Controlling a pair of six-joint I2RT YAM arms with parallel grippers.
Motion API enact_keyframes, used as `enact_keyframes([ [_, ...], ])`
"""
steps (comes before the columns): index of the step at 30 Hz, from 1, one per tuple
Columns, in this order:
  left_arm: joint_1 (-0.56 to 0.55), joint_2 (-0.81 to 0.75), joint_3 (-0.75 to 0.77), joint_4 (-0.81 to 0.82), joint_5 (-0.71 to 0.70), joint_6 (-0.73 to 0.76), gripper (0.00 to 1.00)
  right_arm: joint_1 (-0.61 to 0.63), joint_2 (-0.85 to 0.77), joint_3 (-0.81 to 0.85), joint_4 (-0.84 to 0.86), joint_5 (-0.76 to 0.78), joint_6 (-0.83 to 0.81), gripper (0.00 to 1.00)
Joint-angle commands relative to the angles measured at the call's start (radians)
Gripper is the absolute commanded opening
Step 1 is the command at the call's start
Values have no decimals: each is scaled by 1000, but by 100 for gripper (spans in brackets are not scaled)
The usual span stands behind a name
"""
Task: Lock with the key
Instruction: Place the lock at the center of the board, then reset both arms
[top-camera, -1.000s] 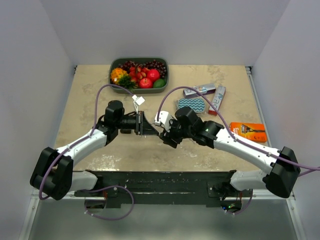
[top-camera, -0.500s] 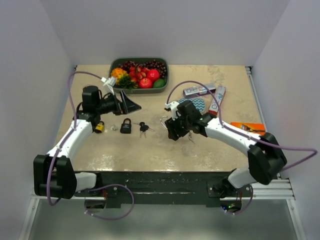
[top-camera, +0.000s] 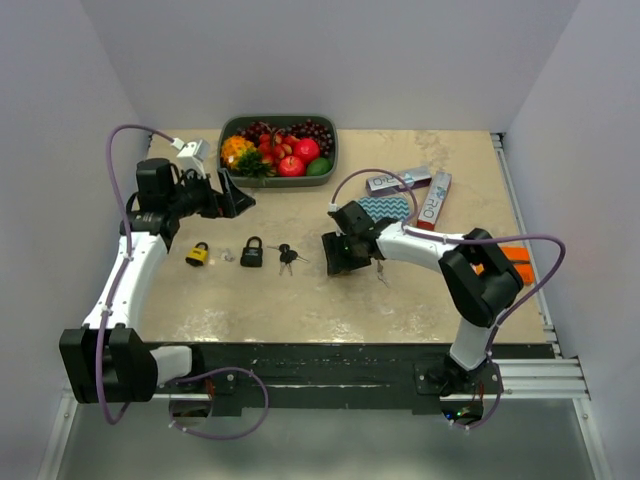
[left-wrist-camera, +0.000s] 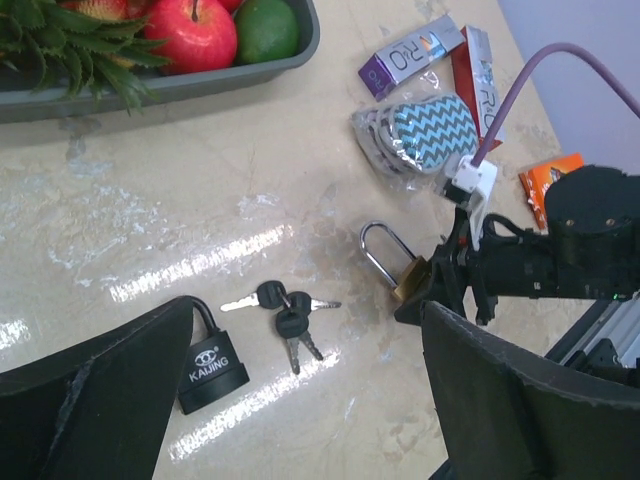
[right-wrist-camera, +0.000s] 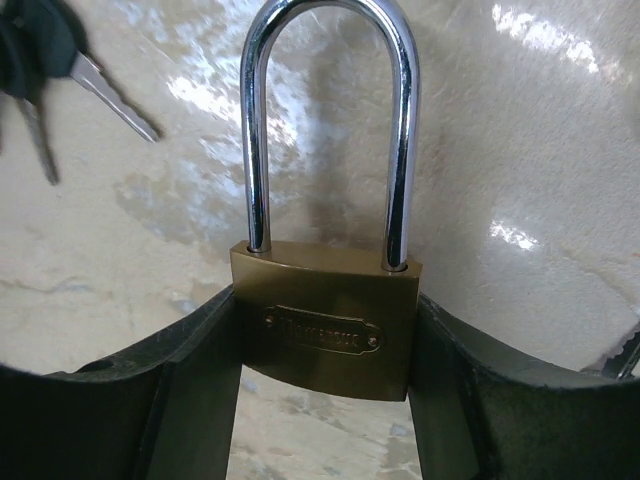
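Jaws of right gripper (top-camera: 338, 255) pinch the brass padlock (right-wrist-camera: 325, 335) by its body sides, shackle toward 12 o'clock in the wrist view. Keys (left-wrist-camera: 285, 305) lie apart at its 10 o'clock. Left gripper (top-camera: 232, 196) jaws spread.

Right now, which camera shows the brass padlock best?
Right wrist: the brass padlock fills the frame, shackle seated, gripped by the right tool. Left wrist shows it small and distant, partly hidden by that tool; top external barely shows it.
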Motion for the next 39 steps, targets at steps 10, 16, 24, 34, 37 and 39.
enact_keyframes([
  [10, 13, -27, -17, -23, 4, 36, 99, 4, 11, 34, -30, 56, 166, 47],
  [16, 15, -9, -6, -32, 25, 31, 99, 5, -18, 3, -32, 56, 186, 71],
  [24, 18, 11, 29, -80, 33, 41, 99, 4, -60, 31, -48, 48, 154, 88],
  [34, 26, 42, 101, -218, 88, 108, 99, -19, -351, 78, -48, 11, -47, 99],
  [37, 26, 71, 115, -262, 24, 146, 99, -123, -449, 77, -76, 28, -100, 99],
  [39, 26, 82, 112, -281, -7, 214, 99, -201, -539, 53, -67, -7, -135, 99],
])
